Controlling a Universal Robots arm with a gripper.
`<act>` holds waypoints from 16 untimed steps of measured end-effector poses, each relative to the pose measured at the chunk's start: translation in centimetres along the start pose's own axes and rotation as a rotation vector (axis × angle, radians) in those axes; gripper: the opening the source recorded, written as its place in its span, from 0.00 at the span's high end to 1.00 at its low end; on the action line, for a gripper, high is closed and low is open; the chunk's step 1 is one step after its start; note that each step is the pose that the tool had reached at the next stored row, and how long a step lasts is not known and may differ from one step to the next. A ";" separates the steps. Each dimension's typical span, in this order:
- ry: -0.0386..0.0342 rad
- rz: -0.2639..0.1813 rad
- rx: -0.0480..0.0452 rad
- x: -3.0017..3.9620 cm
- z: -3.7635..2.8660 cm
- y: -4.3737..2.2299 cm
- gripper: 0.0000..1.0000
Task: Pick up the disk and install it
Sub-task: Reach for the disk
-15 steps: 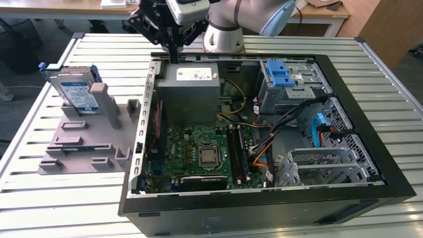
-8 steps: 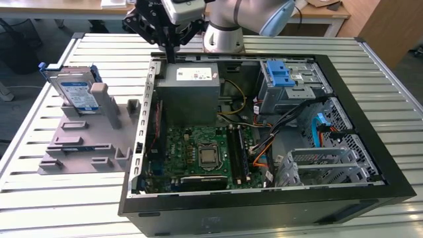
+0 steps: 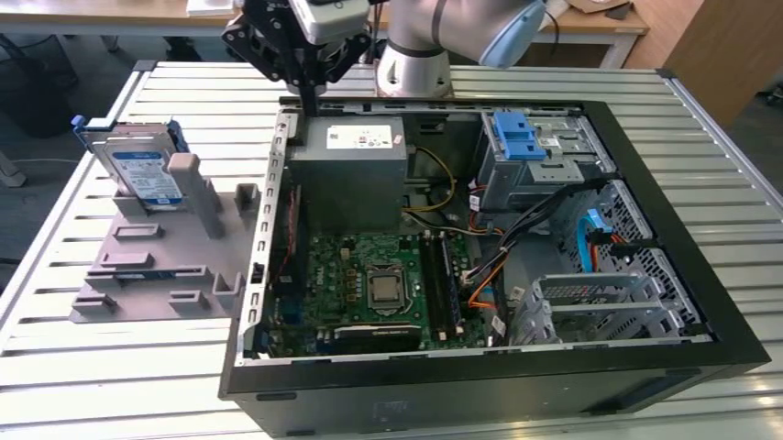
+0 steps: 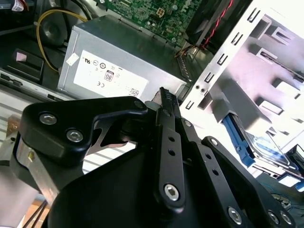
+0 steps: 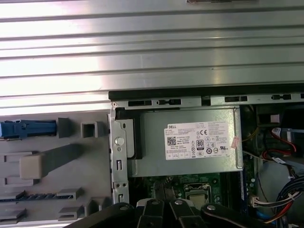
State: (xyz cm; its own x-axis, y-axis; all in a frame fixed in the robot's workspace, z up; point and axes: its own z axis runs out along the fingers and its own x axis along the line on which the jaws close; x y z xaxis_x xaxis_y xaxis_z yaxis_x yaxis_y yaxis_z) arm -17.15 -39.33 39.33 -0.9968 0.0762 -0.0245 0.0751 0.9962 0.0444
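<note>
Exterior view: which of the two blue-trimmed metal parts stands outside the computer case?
The disk, upright in the grey holder at the exterior view's left. The cage with the blue latch is mounted inside the case.

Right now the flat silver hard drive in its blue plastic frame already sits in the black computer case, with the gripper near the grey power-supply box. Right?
No. The disk stands in the grey holder outside the case, on the exterior view's left. The gripper is near the power-supply box, as said.
</note>
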 end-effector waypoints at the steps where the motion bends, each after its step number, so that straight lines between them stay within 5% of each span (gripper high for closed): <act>1: 0.0001 0.000 0.0001 0.08 -0.01 0.00 0.89; 16: 0.0001 0.000 0.0001 1.26 -0.03 0.07 0.89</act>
State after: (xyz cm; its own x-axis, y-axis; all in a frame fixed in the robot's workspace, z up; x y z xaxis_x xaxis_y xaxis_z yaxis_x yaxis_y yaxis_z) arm -18.40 -39.17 39.33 -0.9968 0.0762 -0.0244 0.0751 0.9962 0.0444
